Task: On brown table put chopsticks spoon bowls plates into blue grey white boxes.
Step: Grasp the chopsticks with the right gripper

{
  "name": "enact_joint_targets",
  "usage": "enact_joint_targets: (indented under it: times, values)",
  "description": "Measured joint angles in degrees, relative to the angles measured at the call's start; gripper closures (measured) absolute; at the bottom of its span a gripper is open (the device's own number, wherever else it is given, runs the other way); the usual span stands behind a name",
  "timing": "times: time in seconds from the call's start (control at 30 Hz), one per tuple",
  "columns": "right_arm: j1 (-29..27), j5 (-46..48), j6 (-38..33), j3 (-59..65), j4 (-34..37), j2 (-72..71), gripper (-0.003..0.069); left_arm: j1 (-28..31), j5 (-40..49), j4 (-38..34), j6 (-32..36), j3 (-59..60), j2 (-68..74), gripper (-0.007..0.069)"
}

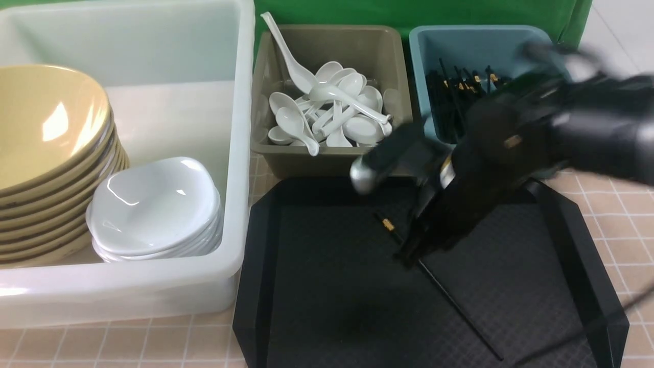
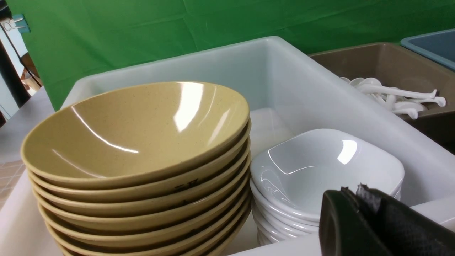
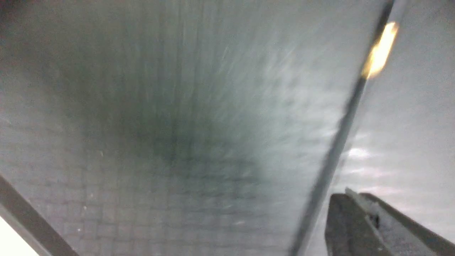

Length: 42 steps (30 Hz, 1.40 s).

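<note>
Nearest you, the black tray [image 1: 317, 286] ran off the bottom of the front view, so its near rim was cut off, and the brown table [image 1: 102, 342] showed only in strips either side of it. One chopstick [image 1: 460, 309] lay slantwise on the tray, its gold band [image 1: 388, 224] at the far-left end and its thin tip toward the near right. Your right claw [image 1: 407, 257] stood over it near the banded end, pads [image 3: 348, 227] together. Both it and the right arm [image 1: 562, 122] were badly blurred, and in the right wrist view the stick ran just beside the closed pads, so you could not tell whether it was pinched. Your left claw [image 2: 352, 190] was out of the front view; its wrist camera showed it closed on nothing, by the near rim of the white box [image 1: 153, 301] on the left. In that box the stacked bowls [image 1: 46, 133] were cut off at the left edge, with the stacked plates [image 1: 153, 204] just right of them. Farther back, the grey box [image 1: 306, 161] held a heap of spoons [image 1: 332, 112], one handle sticking up past its far-left corner. Right of it, the blue box [image 1: 475, 46] held more chopsticks [image 1: 449, 97], its near-right part hidden behind the arm. A green cloth [image 1: 409, 13] closed off the far side.
</note>
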Motion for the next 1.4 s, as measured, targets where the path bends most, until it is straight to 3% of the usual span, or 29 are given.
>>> enact_joint_targets:
  times: [0.2,0.37,0.53,0.57,0.67,0.8,0.9,0.97,1.13,1.4]
  values:
    - [-8.1,-14.1,2.7,-0.1,-3.1,-10.6,0.0624,0.0,-0.1,0.0,0.0,0.0,0.0,0.0617]
    - [-10.8,-6.6,1.6,-0.1,-0.2,-5.8,0.0612,0.0,-0.2,0.0,0.0,0.0,0.0,0.0617]
    - [-10.8,1.5,0.4,-0.1,2.6,6.3,0.0497,0.0,-0.2,0.0,0.0,0.0,0.0,0.0617]
    - [-10.8,1.8,0.4,-0.1,2.7,6.7,0.0491,0.0,-0.2,0.0,0.0,0.0,0.0,0.0617]
    - [-10.8,1.7,0.8,-0.1,4.2,12.6,0.0377,0.0,-0.1,0.0,0.0,0.0,0.0,0.0617]
    - [-10.8,-1.4,0.8,-0.1,6.3,15.0,0.0339,0.0,-0.1,0.9,0.0,0.0,0.0,0.0617]
    - [-10.5,-4.2,0.7,-0.1,6.9,15.9,0.0342,0.0,-0.3,1.3,0.0,0.0,0.0,0.0617]
    - [-10.0,-7.3,0.2,-0.1,7.0,17.1,0.0382,0.0,-0.4,1.4,0.0,0.0,0.0,0.0617]
    - [-9.7,-9.1,-0.7,-0.6,6.8,17.8,0.057,0.0,-0.4,1.4,0.0,0.0,0.0,0.0617]
    - [-4.6,-8.7,-6.9,0.3,7.4,6.4,0.0593,0.0,-0.4,1.4,0.0,0.0,0.0,0.0617]
